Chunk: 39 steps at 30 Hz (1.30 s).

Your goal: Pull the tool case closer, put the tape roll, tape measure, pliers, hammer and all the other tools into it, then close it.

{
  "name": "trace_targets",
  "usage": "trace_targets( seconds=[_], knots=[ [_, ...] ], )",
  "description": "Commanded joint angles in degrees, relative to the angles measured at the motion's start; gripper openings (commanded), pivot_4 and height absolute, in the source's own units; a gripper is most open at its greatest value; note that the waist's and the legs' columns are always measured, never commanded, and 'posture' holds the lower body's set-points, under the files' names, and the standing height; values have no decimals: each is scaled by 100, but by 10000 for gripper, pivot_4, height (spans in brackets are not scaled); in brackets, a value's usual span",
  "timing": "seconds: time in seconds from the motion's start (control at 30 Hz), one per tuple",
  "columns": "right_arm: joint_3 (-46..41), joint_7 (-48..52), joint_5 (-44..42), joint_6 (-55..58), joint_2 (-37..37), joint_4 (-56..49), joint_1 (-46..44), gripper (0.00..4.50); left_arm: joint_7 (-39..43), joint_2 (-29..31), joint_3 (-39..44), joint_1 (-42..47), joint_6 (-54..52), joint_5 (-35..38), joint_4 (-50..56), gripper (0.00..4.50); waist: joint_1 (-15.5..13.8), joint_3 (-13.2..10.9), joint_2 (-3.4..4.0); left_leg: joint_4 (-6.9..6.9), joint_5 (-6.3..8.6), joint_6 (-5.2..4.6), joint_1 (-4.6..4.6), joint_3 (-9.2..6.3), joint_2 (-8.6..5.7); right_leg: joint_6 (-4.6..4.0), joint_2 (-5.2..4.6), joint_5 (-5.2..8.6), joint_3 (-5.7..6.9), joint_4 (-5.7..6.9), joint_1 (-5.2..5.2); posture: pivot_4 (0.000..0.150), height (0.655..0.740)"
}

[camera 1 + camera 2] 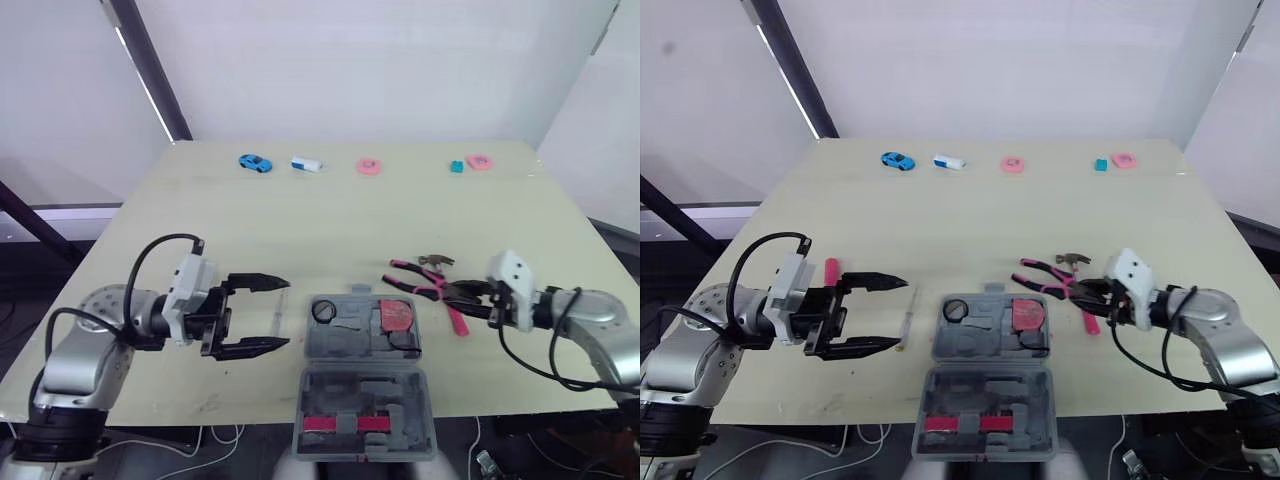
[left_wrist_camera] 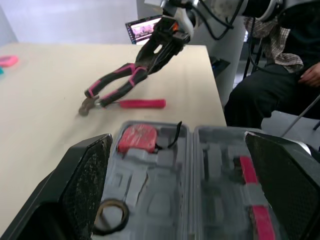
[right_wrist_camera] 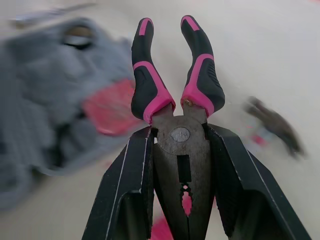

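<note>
Left gripper (image 1: 282, 314) spread wide, held level, right gripper (image 1: 468, 296) clamped on pliers (image 3: 180, 140), both forearms angled inward

A robot lab: test table (image 1: 300, 230) with tools on it, white walls (image 1: 350, 60), a monitor (image 2: 142, 29).

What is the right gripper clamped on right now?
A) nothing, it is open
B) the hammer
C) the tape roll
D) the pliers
D: the right gripper is shut on the metal head of the pliers, with their pink-and-black handles pointing away from it, while the hammer lies loose on the table.
</note>
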<state>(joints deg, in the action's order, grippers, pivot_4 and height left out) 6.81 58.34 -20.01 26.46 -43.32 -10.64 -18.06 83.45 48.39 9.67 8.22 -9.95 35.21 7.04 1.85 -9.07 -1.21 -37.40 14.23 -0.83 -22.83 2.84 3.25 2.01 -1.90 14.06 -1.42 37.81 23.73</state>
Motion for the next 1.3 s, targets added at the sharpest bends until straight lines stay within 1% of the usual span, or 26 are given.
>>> trace_targets(
  seconds=[0.03, 0.13, 0.2, 0.3, 0.43, 0.67, 0.83, 1.3],
  knots=[
    [557, 262, 33, 493, 71, -480, -665, 10380, 179, 163, 221, -149, 228, -65, -63, 45000, 12, -4, -6, 0, 0, 0, 0, 0, 0, 0, 0, 0, 0, 1, 2, 1500, 7400],
    [1130, 272, 315, 802, 243, -456, -1171, 10380, 349, 280, 245, -291, 474, -242, -292, 45000, 8, -6, -10, 0, 0, 0, -6, -2, 2, -2, 0, 0, 3, 5, 10, 1500, 7400],
    [1443, 265, 514, 878, 325, -467, -1351, 10380, 427, 286, 245, -341, 654, -340, -491, 45000, -14, -6, -10, 0, 0, 0, -6, -2, 2, -4, 0, 1, 5, 6, 11, 1500, 7400],
    [1878, 187, 944, 921, 369, -401, -1518, 10380, 478, 280, 191, -362, 847, -450, -643, 45000, -62, -6, -11, 0, 0, 0, -13, -2, 2, -4, -3, 1, 10, 3, 13, 1500, 7400],
    [2208, 117, 1340, 775, 496, -209, -1572, 10380, 444, 254, 163, -333, 899, -458, -689, 45000, -128, -7, -12, -5, 0, 0, -31, 2, 1, -4, -5, 0, 10, 4, 31, 1500, 7400],
    [2548, 106, 1773, 715, 687, -47, -1602, 10380, 552, 303, 110, -281, 992, -512, -864, 45000, -100, -6, -13, -7, 0, 0, -33, -1, 2, -3, -2, 0, 13, 9, 34, 1500, 7400],
    [2561, 58, 1851, 699, 948, -73, -1519, 10380, 537, 265, 31, -124, 972, -526, -928, 45000, -106, -6, -13, -7, 0, 0, -28, -3, 3, -4, 1, 0, 12, 16, 33, 1500, 7400],
    [2664, -28, 2142, 656, 1249, 21, -1443, 10380, 498, 213, -106, -2, 941, -534, -941, 45000, -98, -5, -15, -9, -1, 0, -31, -4, 3, -3, 1, -1, 13, 16, 33, 1500, 7400]
  ],
)
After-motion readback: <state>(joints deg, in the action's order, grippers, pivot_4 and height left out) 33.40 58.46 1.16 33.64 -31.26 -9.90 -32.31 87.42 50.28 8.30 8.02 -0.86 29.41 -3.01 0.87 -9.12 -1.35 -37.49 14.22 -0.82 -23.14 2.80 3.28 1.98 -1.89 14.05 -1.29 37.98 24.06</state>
